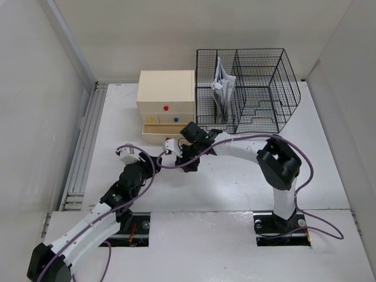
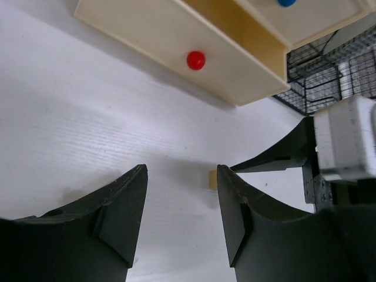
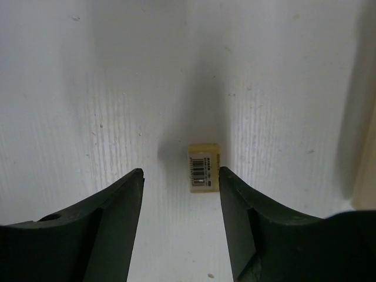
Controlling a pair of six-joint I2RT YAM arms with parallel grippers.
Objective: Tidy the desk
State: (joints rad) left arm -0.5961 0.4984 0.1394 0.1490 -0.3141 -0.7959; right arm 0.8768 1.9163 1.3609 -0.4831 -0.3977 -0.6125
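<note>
With the left tool (image 2: 182,168) and right tool (image 3: 181,171) both held apart, the small beige barcode-labelled block (image 3: 204,167), lying on the large flat matte white worktop (image 1: 223,183), is judged light, rigid and best pinched across its narrow sides.
</note>
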